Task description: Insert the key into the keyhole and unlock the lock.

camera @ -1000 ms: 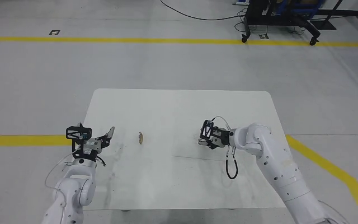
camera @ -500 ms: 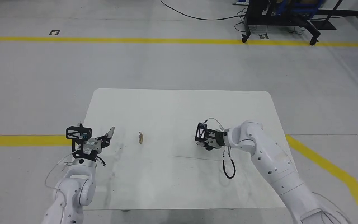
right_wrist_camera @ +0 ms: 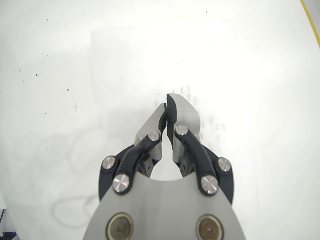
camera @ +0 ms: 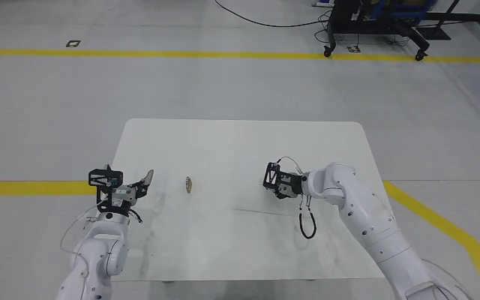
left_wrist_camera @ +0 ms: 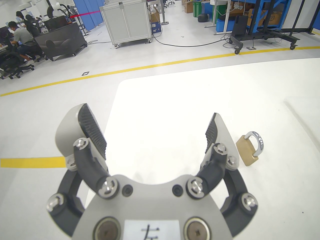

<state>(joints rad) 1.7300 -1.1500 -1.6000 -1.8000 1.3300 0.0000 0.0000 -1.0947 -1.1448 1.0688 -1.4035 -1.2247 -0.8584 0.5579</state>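
A small brass padlock (camera: 188,184) with a silver shackle lies on the white table (camera: 247,142), left of centre. In the left wrist view the padlock (left_wrist_camera: 246,152) rests just beyond one fingertip. My left gripper (camera: 144,184) (left_wrist_camera: 150,118) hovers open near the table's left edge, a short way left of the padlock, with nothing between its fingers. My right gripper (camera: 268,184) sits low over the table's middle, right of the padlock and pointing toward it. Its pads are pressed shut (right_wrist_camera: 167,101), and I cannot make out anything between them.
A black cable loop (camera: 305,223) hangs from the right arm over the table. The table's left edge lies close under the left gripper. Yellow floor lines (camera: 225,54) and a black wheeled stand (camera: 375,30) are far behind the table.
My right gripper has shifted slightly left toward the padlock and has closed. The left arm and the padlock have not moved.
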